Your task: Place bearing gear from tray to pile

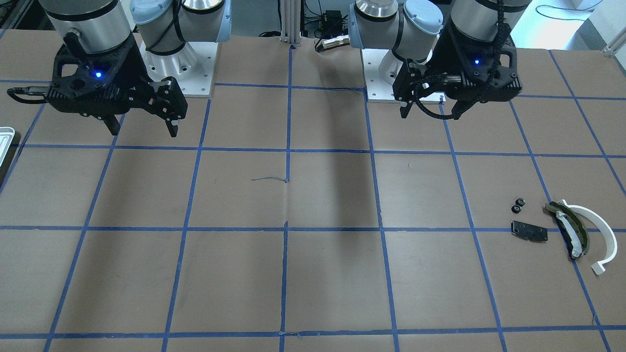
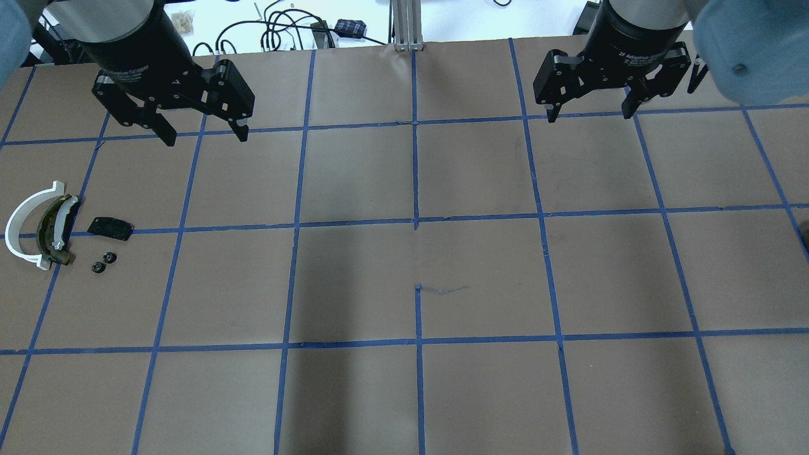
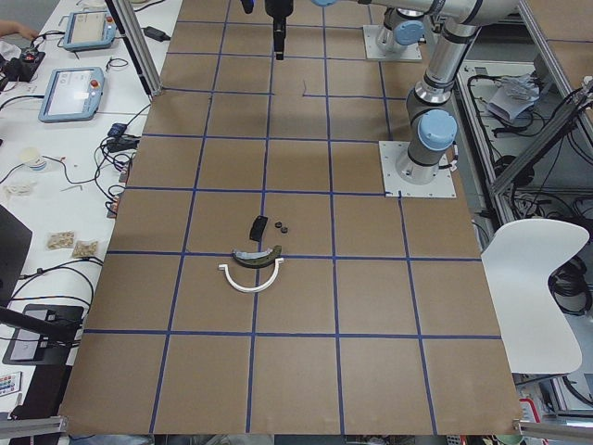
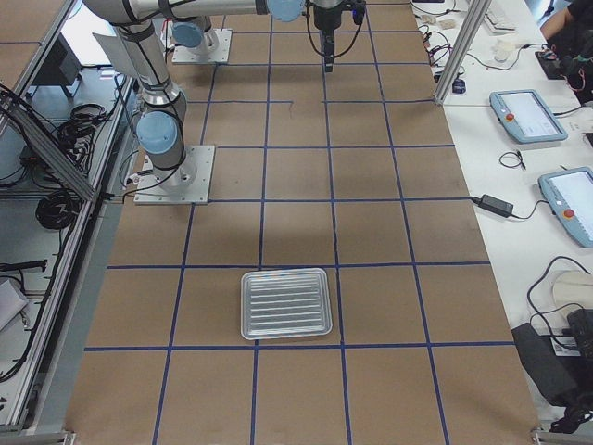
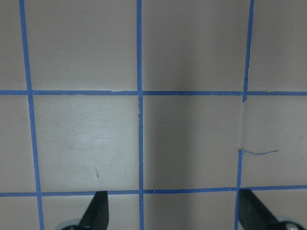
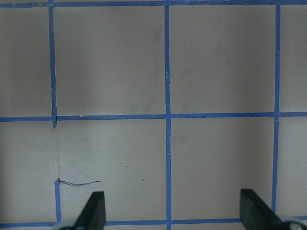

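Observation:
The silvery tray (image 4: 285, 303) lies on the table at my right end, and nothing shows in it; only its corner (image 1: 5, 139) shows in the front view. The pile sits at my left end: a black plate (image 2: 110, 227), a white arc strip (image 2: 22, 230) and an olive curved piece (image 2: 54, 230). Two small black bearing gears (image 2: 103, 262) lie beside the plate, also in the front view (image 1: 518, 205). My left gripper (image 2: 206, 136) and right gripper (image 2: 590, 115) hang open and empty above the table, far from the tray and the pile.
The table is brown paper with a blue tape grid (image 2: 416, 221). The arm bases (image 1: 181, 73) stand at the robot's edge of the table. A thin loose thread (image 2: 442, 289) lies near the middle.

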Available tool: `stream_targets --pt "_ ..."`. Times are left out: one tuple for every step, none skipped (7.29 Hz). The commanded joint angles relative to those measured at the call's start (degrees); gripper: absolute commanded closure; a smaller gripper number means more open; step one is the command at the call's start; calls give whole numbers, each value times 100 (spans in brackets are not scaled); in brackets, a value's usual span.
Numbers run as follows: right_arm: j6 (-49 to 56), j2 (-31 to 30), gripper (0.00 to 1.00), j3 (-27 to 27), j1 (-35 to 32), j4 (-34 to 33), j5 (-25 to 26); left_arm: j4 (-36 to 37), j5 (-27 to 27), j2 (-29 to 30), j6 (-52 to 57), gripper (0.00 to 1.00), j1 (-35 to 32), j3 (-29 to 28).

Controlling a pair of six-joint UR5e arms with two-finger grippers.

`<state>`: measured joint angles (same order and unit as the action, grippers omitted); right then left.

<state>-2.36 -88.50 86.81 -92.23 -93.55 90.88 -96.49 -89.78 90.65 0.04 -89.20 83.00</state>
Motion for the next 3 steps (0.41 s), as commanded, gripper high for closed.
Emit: stream_targets --pt "17 0 0 -6 4 4 -1 33 -48 100 15 5 262 -99" --pt "17 0 0 -6 4 -5 -1 25 4 136 -82 5 271 -187" --pt "17 0 0 -6 4 -5 -1 -10 161 58 21 5 367 -145"
